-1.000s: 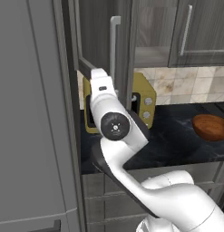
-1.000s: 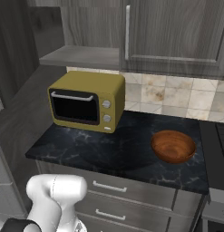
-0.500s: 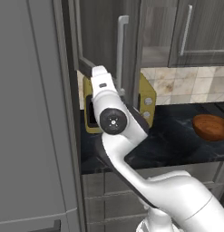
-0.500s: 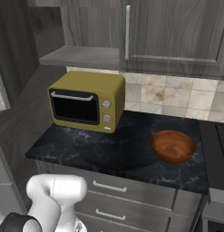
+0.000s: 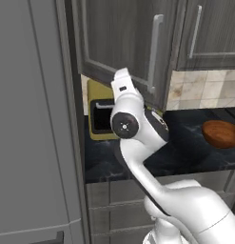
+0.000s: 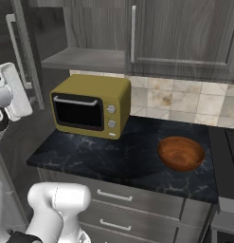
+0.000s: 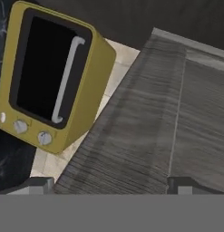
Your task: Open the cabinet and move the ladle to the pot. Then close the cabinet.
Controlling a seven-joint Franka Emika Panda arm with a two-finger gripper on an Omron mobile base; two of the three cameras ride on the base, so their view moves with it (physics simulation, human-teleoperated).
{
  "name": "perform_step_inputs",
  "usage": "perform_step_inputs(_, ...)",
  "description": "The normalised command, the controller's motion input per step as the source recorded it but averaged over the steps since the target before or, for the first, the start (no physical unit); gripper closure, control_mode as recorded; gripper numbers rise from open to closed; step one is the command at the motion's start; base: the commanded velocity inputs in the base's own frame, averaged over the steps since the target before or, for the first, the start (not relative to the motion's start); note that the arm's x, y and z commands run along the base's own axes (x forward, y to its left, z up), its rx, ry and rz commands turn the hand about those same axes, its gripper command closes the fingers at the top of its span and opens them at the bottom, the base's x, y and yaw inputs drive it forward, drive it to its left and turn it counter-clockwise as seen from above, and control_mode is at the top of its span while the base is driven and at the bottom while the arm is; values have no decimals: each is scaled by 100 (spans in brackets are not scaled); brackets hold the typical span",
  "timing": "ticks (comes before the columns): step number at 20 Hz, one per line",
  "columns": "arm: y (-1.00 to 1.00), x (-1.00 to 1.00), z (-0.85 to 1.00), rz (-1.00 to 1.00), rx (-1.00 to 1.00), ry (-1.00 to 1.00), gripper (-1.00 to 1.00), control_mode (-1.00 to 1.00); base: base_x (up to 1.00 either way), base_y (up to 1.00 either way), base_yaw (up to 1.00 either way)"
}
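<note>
Dark counter (image 6: 113,156) waits below while my gripper (image 7: 109,183), fingers apart, faces the half-open cabinet (image 5: 119,43); ladle job not done.

Even, flat rendered light, soft shadows, no glare; slightly coarse, unblurred pictures

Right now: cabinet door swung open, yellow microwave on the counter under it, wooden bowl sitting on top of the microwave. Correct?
Not quite. The wooden bowl sits on the dark counter, well to the right of the yellow microwave, as the right base view shows. The cabinet door is swung open.
</note>
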Motion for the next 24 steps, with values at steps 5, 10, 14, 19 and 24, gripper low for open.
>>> perform_step_inputs(5,-44,58,4,-18,-6,-5,-100,-100,0,0,0)
perform_step_inputs(10,-29,99,1,-1,0,-11,-100,-100,0,0,0)
perform_step_inputs(14,-49,100,0,0,0,-5,-100,-100,0,0,0)
perform_step_inputs(19,-63,100,0,0,1,0,-100,-100,0,0,0)
perform_step_inputs(24,-72,100,0,0,2,0,-100,-100,0,0,0)
